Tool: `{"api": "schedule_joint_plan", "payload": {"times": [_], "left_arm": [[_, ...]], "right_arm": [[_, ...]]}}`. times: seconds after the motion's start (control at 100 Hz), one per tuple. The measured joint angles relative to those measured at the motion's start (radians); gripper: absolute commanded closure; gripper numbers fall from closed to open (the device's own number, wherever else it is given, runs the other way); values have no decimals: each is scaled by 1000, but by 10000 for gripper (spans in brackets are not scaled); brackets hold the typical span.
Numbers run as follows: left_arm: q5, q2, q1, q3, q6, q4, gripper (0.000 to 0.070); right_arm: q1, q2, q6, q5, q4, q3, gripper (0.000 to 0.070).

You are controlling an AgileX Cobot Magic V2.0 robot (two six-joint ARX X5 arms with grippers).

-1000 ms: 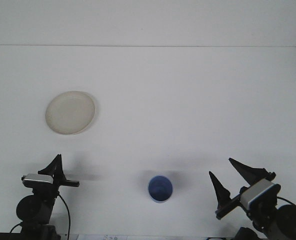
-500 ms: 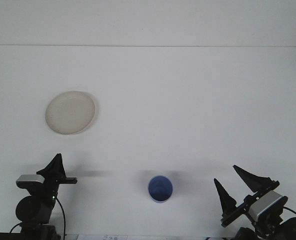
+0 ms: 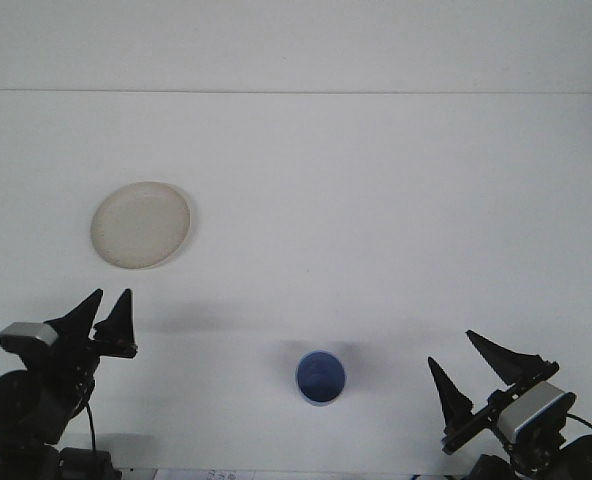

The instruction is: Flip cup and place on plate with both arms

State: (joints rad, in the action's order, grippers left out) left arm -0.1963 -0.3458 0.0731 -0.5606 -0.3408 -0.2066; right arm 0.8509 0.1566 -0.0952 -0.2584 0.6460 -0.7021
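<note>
A blue cup (image 3: 321, 377) stands on the white table near its front edge, its mouth facing up. A cream plate (image 3: 140, 224) lies at the left, farther back, with nothing on it. My left gripper (image 3: 105, 310) is at the front left, below the plate and well left of the cup; its two black fingers are a small gap apart, open, holding nothing. My right gripper (image 3: 466, 358) is at the front right, to the right of the cup, its fingers spread wide and holding nothing.
The white table (image 3: 376, 200) runs back to a pale wall edge near the top of the view. Cables hang behind the left arm base (image 3: 21, 410) at the lower left corner.
My left gripper swung left and turned, so both fingers now show apart. My right gripper sank a little lower and to the right, then held still. Cup and plate stayed put.
</note>
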Motion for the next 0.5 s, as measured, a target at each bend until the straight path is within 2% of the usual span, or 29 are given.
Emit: {"api": "schedule_joint_plan", "payload": {"times": [0.17, 0.24, 0.39, 0.5], "left_arm": [[-291, -255, 47, -240, 37, -125, 116], [-376, -359, 97, -335, 58, -203, 116], [-381, -577, 260, -520, 143, -397, 120], [-290, -718, 403, -625, 204, -505, 120]], "right_arm": [[0, 0, 0, -3, 0, 0, 224], [0, 0, 0, -3, 0, 0, 224], [0, 0, 0, -3, 0, 0, 223], [0, 0, 0, -3, 0, 0, 223]]}}
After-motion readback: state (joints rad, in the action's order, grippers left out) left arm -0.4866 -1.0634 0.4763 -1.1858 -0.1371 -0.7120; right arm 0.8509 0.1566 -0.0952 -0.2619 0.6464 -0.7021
